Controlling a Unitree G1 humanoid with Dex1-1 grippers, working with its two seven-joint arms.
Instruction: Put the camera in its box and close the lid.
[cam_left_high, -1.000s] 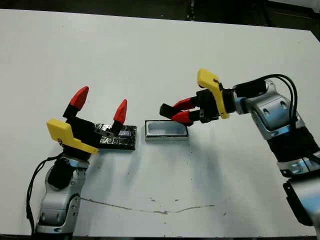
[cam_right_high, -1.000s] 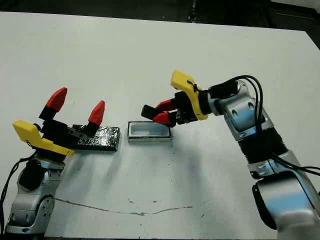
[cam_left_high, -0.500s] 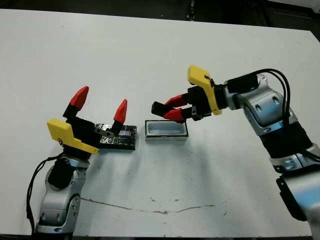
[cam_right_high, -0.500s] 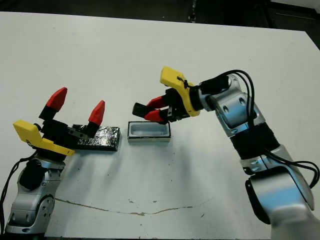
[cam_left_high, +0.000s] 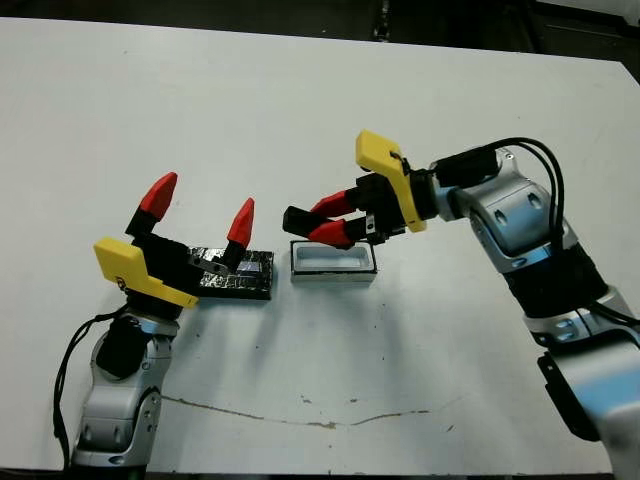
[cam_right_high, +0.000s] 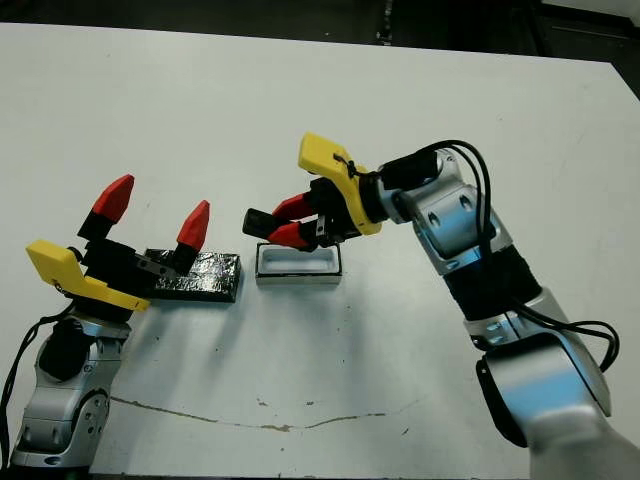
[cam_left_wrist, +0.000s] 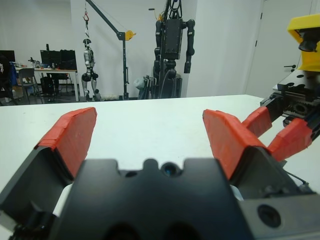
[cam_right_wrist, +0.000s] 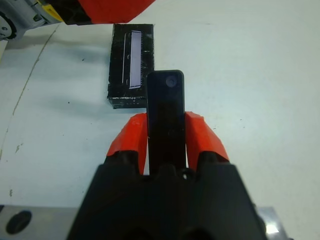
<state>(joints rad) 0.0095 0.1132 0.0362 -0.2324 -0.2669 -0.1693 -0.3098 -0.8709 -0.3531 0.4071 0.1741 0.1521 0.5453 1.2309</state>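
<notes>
The box (cam_left_high: 333, 262) sits on the white table (cam_left_high: 300, 110), its white interior holding nothing. The right gripper (cam_left_high: 318, 222) grasps the camera (cam_left_high: 299, 218) between clenched fingers, held above the box's left end. The lid (cam_left_high: 238, 275) lies flat just left of the box, apart from it. The left gripper (cam_left_high: 200, 210) hovers over the lid's left part, fingers spread and holding nothing.
</notes>
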